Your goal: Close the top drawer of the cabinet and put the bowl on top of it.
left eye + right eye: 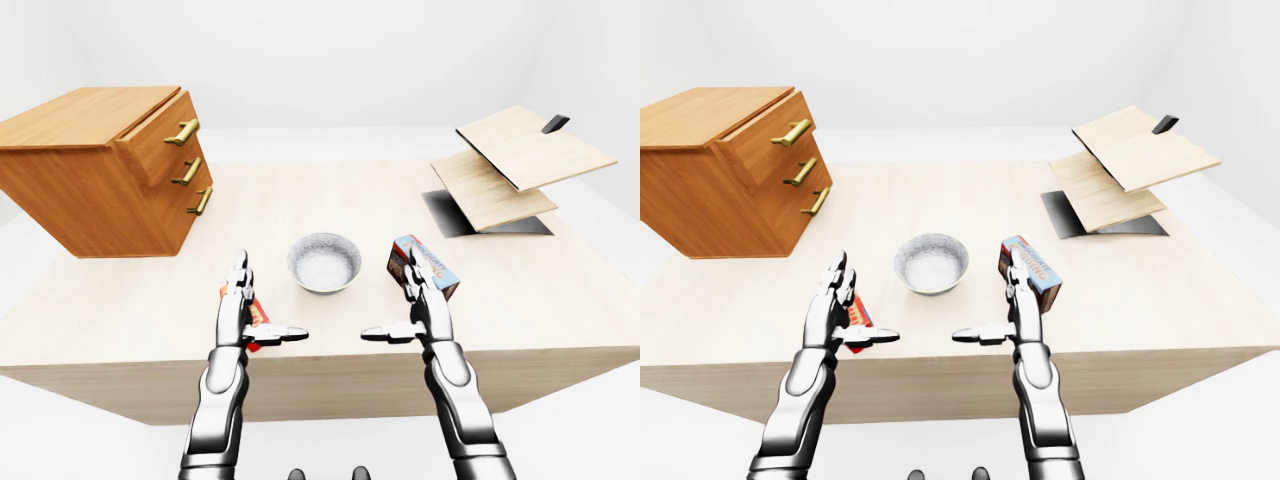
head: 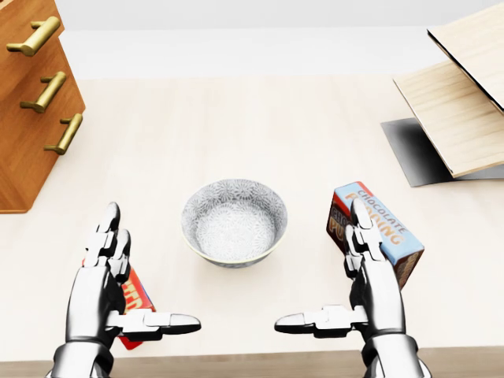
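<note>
Closest to me in the head view, my left hand [image 2: 110, 276] hovers over the table [image 2: 260, 118] with fingers straight and spread, thumb pointing inward, gripping nothing; a small red packet [image 2: 135, 303] lies partly hidden under it. Up at the left, the cabinet [image 1: 95, 165] sits on the table, set square to it, its long side running toward the top of the left-eye view and its three brass-handled drawer fronts facing right. The top drawer [image 1: 160, 135] stands pulled out a little past the two below it. Between my hands sits the bowl [image 2: 234, 221], upright, mouth up, round so it has no long axis, well apart from the cabinet. My right hand [image 2: 370, 276] mirrors the left, fingers extended and open, thumb inward, holding nothing. Just behind its fingers lies a chocolate pudding box [image 2: 386, 228], its long axis slanting toward lower right. At far right, light wooden boards [image 1: 520, 160] are stacked tilted above a dark mat [image 1: 445, 212].
</note>
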`<state>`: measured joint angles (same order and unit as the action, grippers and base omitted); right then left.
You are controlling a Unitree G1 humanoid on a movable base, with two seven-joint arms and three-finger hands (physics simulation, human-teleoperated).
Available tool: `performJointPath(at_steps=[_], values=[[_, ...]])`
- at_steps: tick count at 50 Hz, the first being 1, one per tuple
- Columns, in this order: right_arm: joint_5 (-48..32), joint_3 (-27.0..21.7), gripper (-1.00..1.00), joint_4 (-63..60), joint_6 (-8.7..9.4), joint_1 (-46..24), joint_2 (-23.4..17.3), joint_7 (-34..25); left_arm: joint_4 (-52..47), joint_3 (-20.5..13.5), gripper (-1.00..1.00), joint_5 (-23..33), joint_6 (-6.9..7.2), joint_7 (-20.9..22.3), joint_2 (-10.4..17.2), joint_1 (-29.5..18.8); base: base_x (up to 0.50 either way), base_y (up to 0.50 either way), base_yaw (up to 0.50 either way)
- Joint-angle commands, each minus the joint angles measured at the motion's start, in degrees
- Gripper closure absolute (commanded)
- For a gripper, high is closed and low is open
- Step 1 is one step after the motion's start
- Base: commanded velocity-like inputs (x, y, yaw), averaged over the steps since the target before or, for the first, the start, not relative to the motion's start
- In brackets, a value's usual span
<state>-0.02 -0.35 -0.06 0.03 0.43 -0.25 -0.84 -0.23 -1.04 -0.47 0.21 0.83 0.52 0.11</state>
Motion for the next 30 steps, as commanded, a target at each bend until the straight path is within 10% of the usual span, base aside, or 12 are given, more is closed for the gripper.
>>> performJointPath(at_steps=[1, 30], values=[[0.6, -0.3, -1.00, -1.5, 0.21, 1.7, -0.2, -2.0, -1.5, -1.9, -1.00, -0.8, 0.71, 1.4, 0.9, 0.6, 0.00, 0.00, 0.00], [2.2, 0.8, -1.00, -22.7, 3.70, 14.2, 0.0, -4.2, -18.3, 1.5, -1.00, 2.8, 1.31, 1.9, -0.4, 12.0, 0.00, 0.00, 0.00]])
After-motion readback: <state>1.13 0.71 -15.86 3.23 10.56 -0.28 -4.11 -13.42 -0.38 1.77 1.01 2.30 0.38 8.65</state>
